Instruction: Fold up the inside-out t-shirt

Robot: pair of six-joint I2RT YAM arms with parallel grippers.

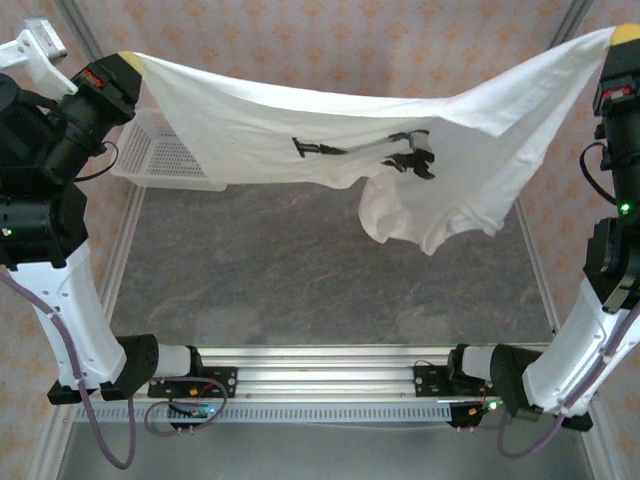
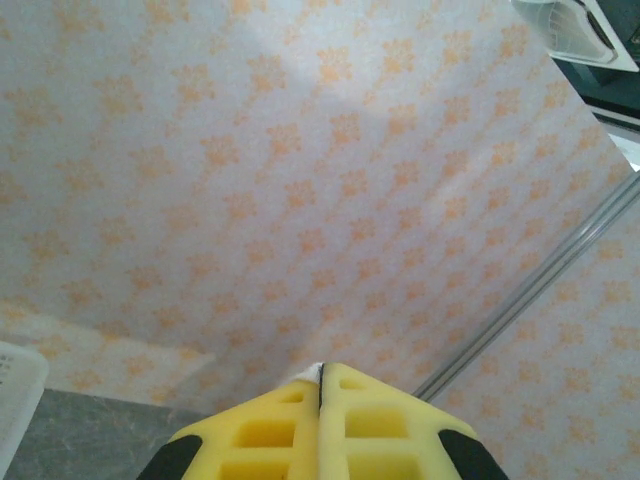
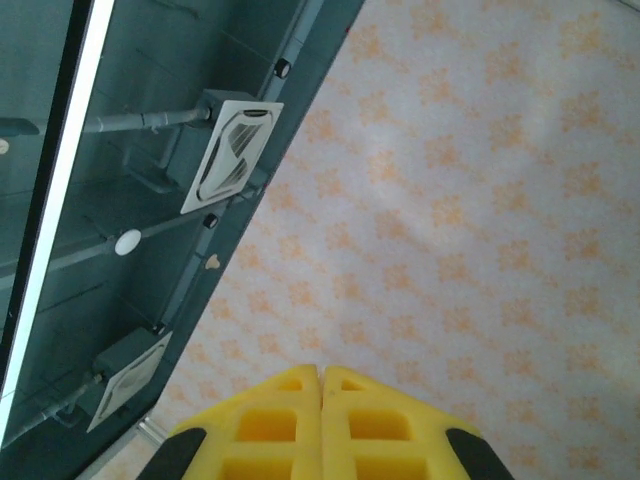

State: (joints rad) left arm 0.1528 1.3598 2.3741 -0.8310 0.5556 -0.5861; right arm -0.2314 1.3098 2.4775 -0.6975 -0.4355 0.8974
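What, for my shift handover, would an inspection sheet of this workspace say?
Surface: grey mottled tabletop.
Job's things: cream-white t-shirt stretched in the air between both arms, one part sagging right of middle.
Clutter: white mesh basket at far left.
Grippers: left pincer and right pincer each shut on a shirt corner.
Cables: lilac hoses at both arm bases.
Surroundings: orange-patterned wall covering, aluminium frame.
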